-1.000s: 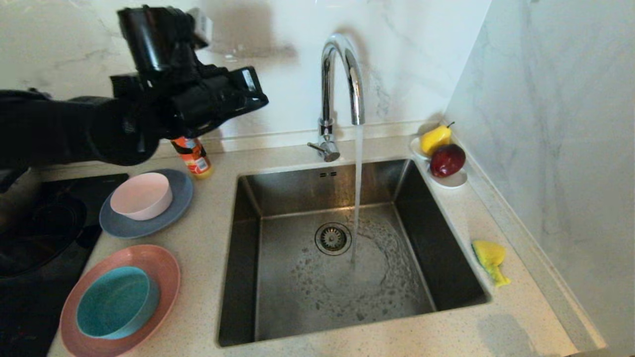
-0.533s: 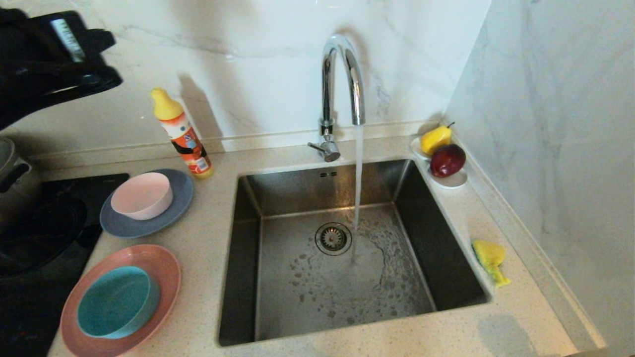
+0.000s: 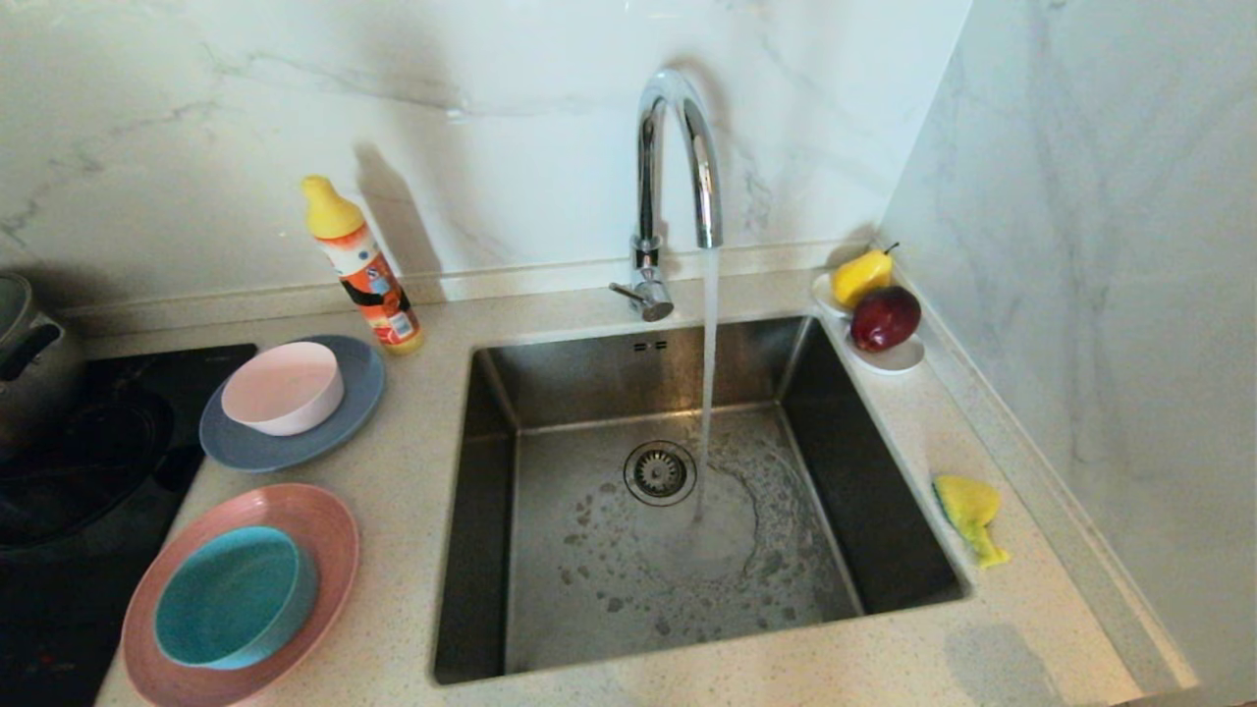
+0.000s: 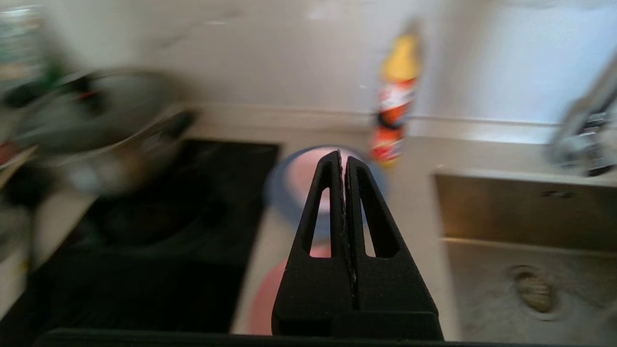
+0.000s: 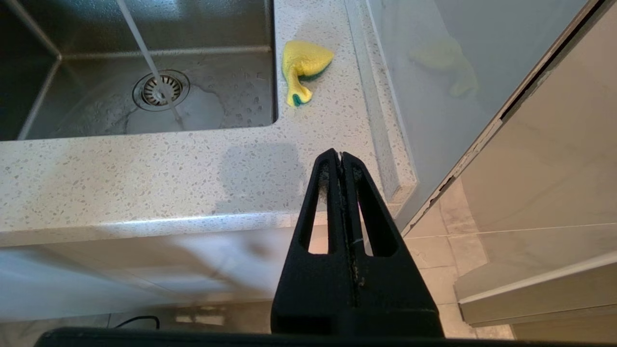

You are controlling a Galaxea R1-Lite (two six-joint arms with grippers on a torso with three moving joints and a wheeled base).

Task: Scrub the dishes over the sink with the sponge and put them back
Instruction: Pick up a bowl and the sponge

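Observation:
Left of the sink (image 3: 491,511), a pale pink bowl (image 3: 282,388) sits on a grey-blue plate (image 3: 349,412). Nearer the front, a teal bowl (image 3: 231,597) sits on a pink plate (image 3: 295,516). Water runs from the chrome faucet (image 3: 678,147) into the basin. The bent yellow sponge (image 3: 970,513) (image 5: 301,65) lies on the counter right of the sink. No arm shows in the head view. My left gripper (image 4: 343,155) is shut and empty, hanging back from the grey-blue plate (image 4: 277,197). My right gripper (image 5: 340,155) is shut and empty, parked off the counter's front right corner.
An orange dish-soap bottle (image 3: 361,265) stands by the back wall. A white dish with a pear (image 3: 862,275) and a red apple (image 3: 886,317) sits at the sink's back right corner. A black cooktop (image 3: 59,511) and a steel pot (image 3: 25,353) lie at the left.
The left arm, raised high at the upper left a second ago, has swung out of the head view. The soap bottle it hid now shows. Water keeps running.

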